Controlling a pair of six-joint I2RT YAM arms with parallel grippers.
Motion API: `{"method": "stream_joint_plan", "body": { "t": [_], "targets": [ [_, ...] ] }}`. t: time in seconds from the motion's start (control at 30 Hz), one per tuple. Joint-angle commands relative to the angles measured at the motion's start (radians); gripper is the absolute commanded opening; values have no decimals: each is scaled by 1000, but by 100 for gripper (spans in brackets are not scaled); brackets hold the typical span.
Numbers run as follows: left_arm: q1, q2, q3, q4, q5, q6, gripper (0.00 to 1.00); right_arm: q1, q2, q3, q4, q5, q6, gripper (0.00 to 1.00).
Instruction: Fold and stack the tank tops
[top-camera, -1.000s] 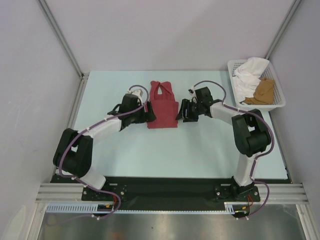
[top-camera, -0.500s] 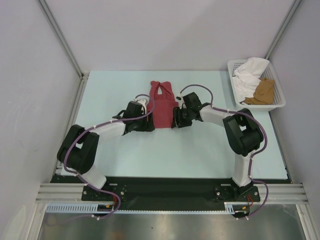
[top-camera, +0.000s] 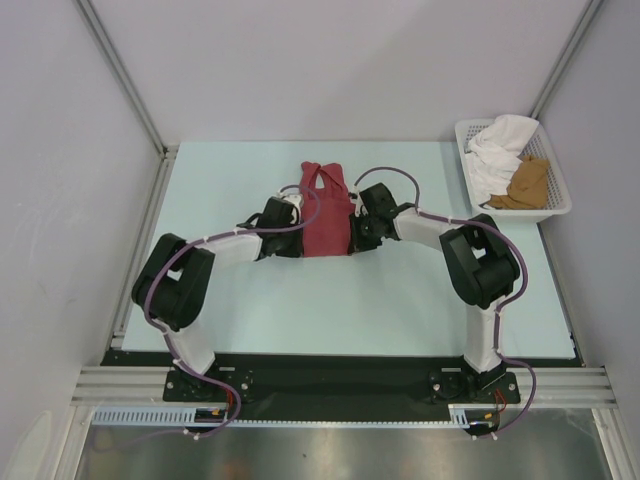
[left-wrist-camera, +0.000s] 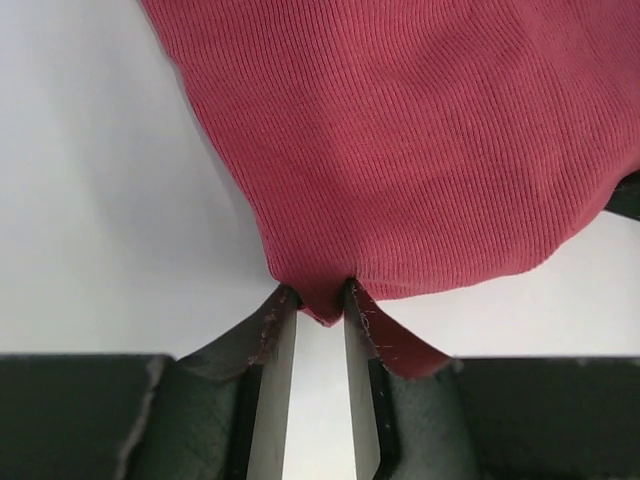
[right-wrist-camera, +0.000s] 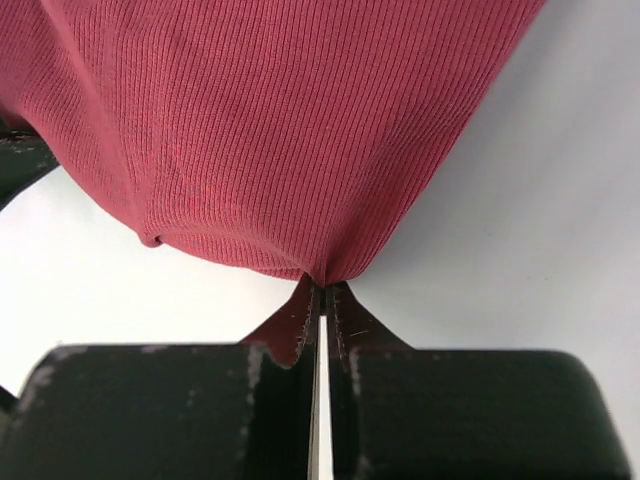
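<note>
Garment under handling: the dark red tank top (top-camera: 326, 212) is lying flat at the middle of the table (top-camera: 300, 300), with its straps pointing toward the far edge and its hem toward the arm bases. The left gripper (top-camera: 298, 238) is sitting at the hem's left corner and the right gripper (top-camera: 353, 236) at its right corner, both low over the surface.

The overhead view is hiding the fingertips; the wrist views are supplying them. Seen from the left wrist, the left gripper (left-wrist-camera: 320, 300) is pinching a small tuck of the ribbed red cloth between its fingers, with a narrow gap showing below the tuck. Seen from the right wrist, the right gripper (right-wrist-camera: 322, 292) is clamping the hem edge, its jaws all but meeting.

Only the overhead view is showing the tan-brown tank top (top-camera: 527, 183). It is lying bunched in the white mesh basket (top-camera: 545, 212) at the far right corner, beside a white cloth (top-camera: 497, 150) and well apart from the red one.

The table is presenting a pale blue-green surface. Plain pale grey walls (top-camera: 330, 70) are enclosing it on three sides, and a metal rail (top-camera: 340, 385) is carrying the arm bases along the near edge.
</note>
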Motion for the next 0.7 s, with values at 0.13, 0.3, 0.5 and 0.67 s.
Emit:
{"method": "stream_joint_plan", "body": {
  "t": [0.13, 0.3, 0.5, 0.67],
  "targets": [
    [-5, 39, 50, 16, -26, 29, 31, 6, -5, 15, -35, 40, -21, 0],
    [-7, 42, 50, -7, -59, 23, 51, 5, -8, 12, -42, 42, -18, 0],
    [-7, 57, 49, 5, -36, 25, 37, 2, -3, 16, -44, 40, -13, 0],
    [-8, 56, 46, -24, -47, 25, 0, -6, -11, 12, -56, 49, -13, 0]
  ]
}}
